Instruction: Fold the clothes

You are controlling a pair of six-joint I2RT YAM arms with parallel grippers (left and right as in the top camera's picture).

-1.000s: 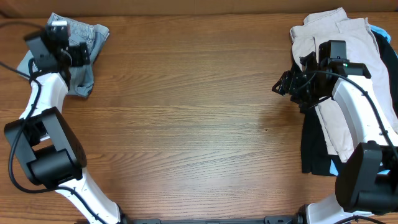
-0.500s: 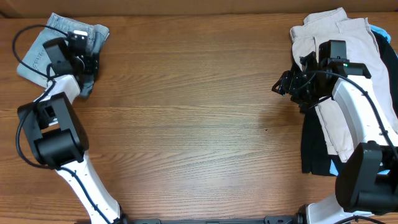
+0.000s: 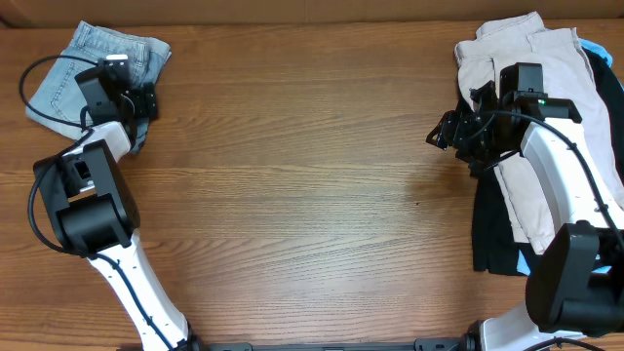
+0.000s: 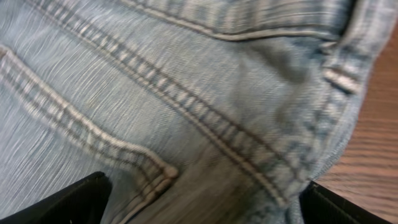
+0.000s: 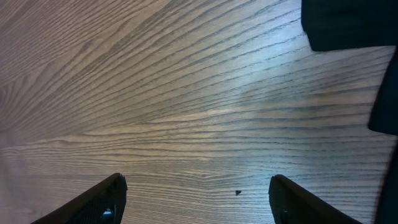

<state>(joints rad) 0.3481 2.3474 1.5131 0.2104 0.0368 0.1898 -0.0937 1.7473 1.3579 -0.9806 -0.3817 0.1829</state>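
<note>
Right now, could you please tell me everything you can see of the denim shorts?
The denim shorts are faded light blue, folded into a compact bundle at the far left corner of the table. The left wrist view shows pale double-stitched seams, a belt loop and a thick edge lying on the wood. The left gripper is over their right side with jaws open above the fabric; whether it touches them is unclear.

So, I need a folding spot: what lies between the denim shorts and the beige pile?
Bare wooden tabletop in the overhead view; only the right tool overhangs it beside the beige pile.
</note>
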